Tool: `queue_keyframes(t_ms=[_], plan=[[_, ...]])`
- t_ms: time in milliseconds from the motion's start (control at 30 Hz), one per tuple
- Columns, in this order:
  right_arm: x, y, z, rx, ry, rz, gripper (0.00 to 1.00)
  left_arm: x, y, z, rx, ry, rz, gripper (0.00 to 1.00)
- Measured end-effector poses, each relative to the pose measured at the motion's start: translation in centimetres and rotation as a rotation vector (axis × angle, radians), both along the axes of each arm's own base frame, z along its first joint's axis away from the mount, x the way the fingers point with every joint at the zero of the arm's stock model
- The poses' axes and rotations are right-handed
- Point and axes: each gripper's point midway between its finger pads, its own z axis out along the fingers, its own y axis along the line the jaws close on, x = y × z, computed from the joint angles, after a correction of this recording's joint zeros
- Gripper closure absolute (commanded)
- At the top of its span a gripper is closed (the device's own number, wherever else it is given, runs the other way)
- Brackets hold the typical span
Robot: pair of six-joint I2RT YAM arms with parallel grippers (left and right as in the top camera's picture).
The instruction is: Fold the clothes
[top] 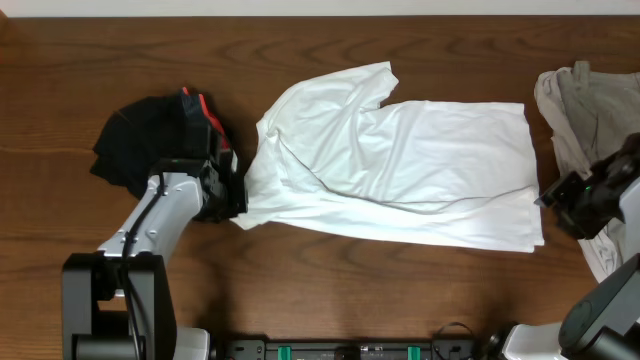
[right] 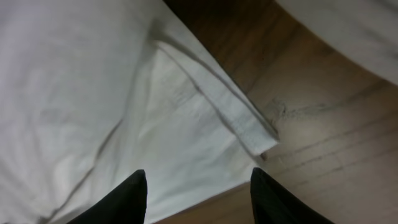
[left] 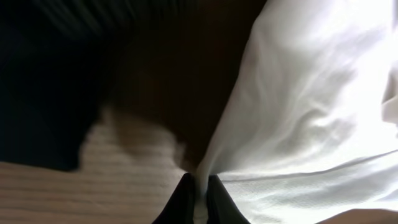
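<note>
White short-sleeved T-shirt of thin soft fabric (top: 400, 170) lies spread over the middle of the dark brown wooden table (top: 300, 300). Its long axis runs left to right in the overhead view, and one sleeve points toward the top centre of the frame. The cloth is rumpled. A long crease crosses its lower part; I cannot tell whether a layer is doubled there. No clean fold shows.

Left gripper (top: 232, 200) sits at the T-shirt's left edge, centre-left of the overhead frame. In the left wrist view its two dark fingers (left: 180, 202) are pressed together at bottom centre with a tuck of white cloth caught between them. It is pinching the T-shirt's edge.

Right gripper (top: 560, 195) is at the right edge of the overhead frame, by the T-shirt's right end. In the right wrist view its fingers (right: 124, 199) stand spread apart. The hemmed corner of the T-shirt lies flat on the wood ahead of them and is not gripped.

Bystanders:
- A crumpled black garment with red-orange trim (top: 140, 140) lies at upper left, just beside the left gripper.
- A crumpled beige-khaki garment (top: 590, 100) lies at upper right, with a strip of bare wood between it and the T-shirt.

Progress, my judgement: very early. One grip is taken on the left. The right-hand grip is not yet made, and every fold is left to do.
</note>
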Motion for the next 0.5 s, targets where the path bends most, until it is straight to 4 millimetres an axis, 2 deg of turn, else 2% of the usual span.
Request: queue_keyframes(t_ms=[100, 233, 433, 500], plan=[[-1.1, 0.6, -1.8, -0.008, 0.038, -0.004, 0.49, 0.6, 0.1, 0.5, 0.006, -0.021, 0.002, 0.94], [-2.7, 0.6, -4.0, -0.042, 0.088, -0.035, 0.53, 0.2, 0.2, 0.5, 0.009, -0.002, 0.002, 0.94], [-3.9, 0.6, -6.6, -0.078, 0.093, -0.072, 0.71, -0.1, 0.2, 0.4, 0.012, 0.007, 0.003, 0.94], [-4.1, 0.6, -6.8, -0.081, 0.095, -0.079, 0.83, -0.2, 0.3, 0.4, 0.015, 0.013, 0.003, 0.94]])
